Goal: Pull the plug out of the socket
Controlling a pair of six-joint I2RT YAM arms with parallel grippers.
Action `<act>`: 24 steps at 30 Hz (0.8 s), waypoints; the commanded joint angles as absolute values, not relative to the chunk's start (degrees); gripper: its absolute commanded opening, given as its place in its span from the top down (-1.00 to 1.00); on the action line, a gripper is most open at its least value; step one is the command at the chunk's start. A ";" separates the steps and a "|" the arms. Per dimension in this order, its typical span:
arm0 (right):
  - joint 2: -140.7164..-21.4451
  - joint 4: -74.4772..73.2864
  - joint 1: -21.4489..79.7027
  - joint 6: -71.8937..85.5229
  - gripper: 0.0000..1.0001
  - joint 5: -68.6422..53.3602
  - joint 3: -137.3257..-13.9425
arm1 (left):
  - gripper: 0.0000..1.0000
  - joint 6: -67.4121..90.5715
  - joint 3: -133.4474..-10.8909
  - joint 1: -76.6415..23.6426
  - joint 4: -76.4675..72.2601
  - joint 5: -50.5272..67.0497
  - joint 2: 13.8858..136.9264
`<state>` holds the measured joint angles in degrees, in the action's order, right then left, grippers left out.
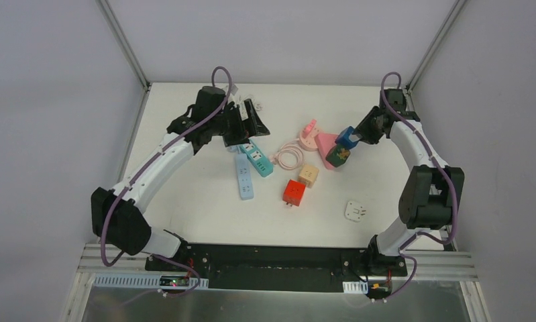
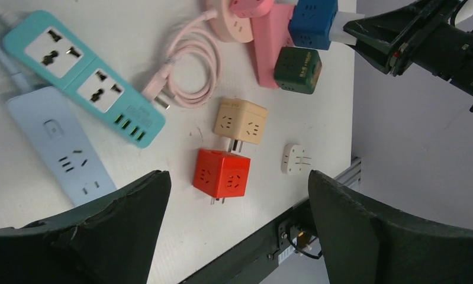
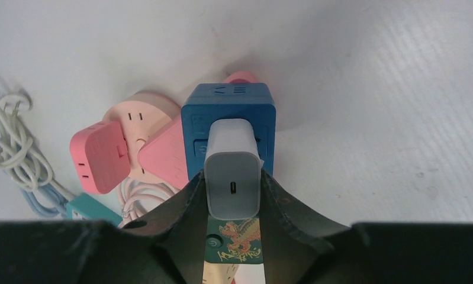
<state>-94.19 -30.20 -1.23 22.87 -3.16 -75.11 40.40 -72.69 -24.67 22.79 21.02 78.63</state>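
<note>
on the left, the left fingers [image 2: 121, 231] hang spread wide and empty above the counter [image 1: 198, 208], over the pale blue power strip [image 1: 243, 178] and the teal power strip [image 1: 257, 157]. moving right we pass the coiled pink cable [image 1: 288, 157], the red cube socket [image 1: 293, 193], the beige cube socket [image 1: 308, 175], the round pink socket [image 1: 310, 136] and the green cube socket [image 1: 337, 155]. none of these is touched. just beyond them sits the blue cube socket [image 1: 347, 137], lying against a pink wedge-shaped piece [image 1: 325, 144]. we cannot tell whether it rests on it or is raised. the white charger plug [image 3: 232, 177] is seated in the face of the cube that looks toward the right arm. the right fingers [image 3: 180, 225] are clamped on the plug's two sides, so the plug sits between them with the cube just beyond their tips. the plug's long axis runs straight out of the cube into the right fingers, so we judge the pull should go back along that line, away from the cube. nothing holds the cube, and the left fingers are well apart from it, so we expect it may drag along.
</note>
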 commanded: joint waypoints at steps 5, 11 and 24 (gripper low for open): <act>-93.84 -26.24 6.33 19.69 0.59 -12.84 -72.41 | -0.78 41.10 -83.95 -31.66 16.46 20.26 93.19; -95.78 -26.22 9.48 18.93 0.52 -9.80 -73.72 | -0.75 42.82 -95.49 -35.81 15.75 17.32 105.52; -93.89 -24.77 9.42 24.52 -0.22 0.73 -74.34 | -0.34 47.61 -118.16 -41.30 18.84 12.02 127.56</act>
<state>-94.70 -24.99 9.61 22.57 -0.86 -73.08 46.35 -113.36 -40.60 17.76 14.20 125.14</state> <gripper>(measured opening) 0.622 0.675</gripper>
